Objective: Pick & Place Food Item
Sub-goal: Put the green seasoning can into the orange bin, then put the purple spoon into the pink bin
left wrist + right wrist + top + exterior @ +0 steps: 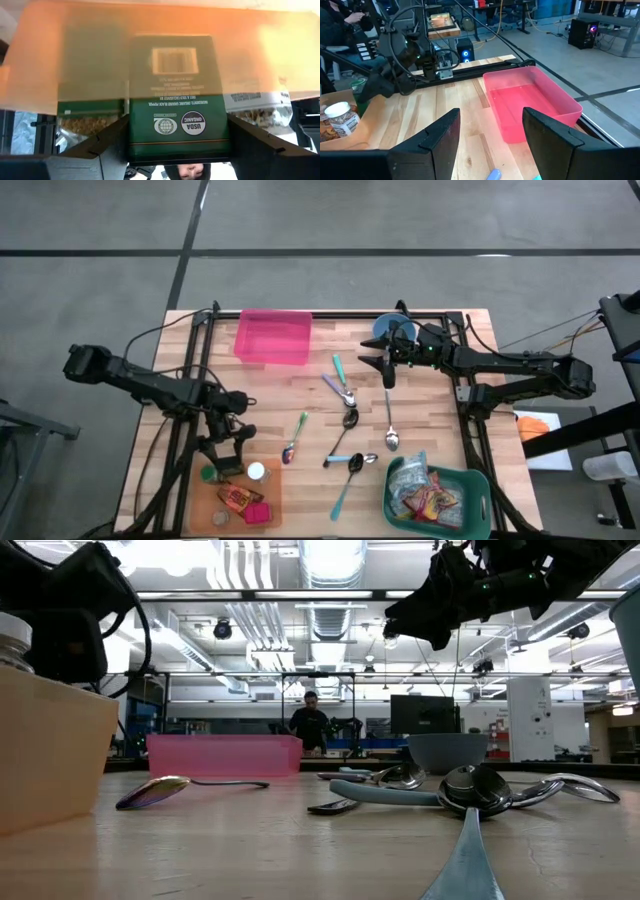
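The left gripper has its two dark fingers set against the sides of a green-labelled spice jar; the label reads organic ground black pepper, and the jaws look closed on it. From above, that gripper hangs over the near-left part of the table, at about seven o'clock from the table's centre, right over the far edge of a see-through orange plastic tray. More jars sit either side of the gripped one, among them a white-lidded jar, and snack packets lie further down the tray. Whether the pepper jar has left the tray floor I cannot tell.

The right gripper holds nothing, its fingers parted over bare wood. It waits high at about one o'clock, near a blue bowl.

As I judge it, the pick is only at the grasp; the carry and the set-down are all still to come. The pink bin at eleven o'clock stands empty and seems a likely destination, though the green basket at five o'clock already holds packets. Scattered spoons lie across the middle, in the path to the green basket.
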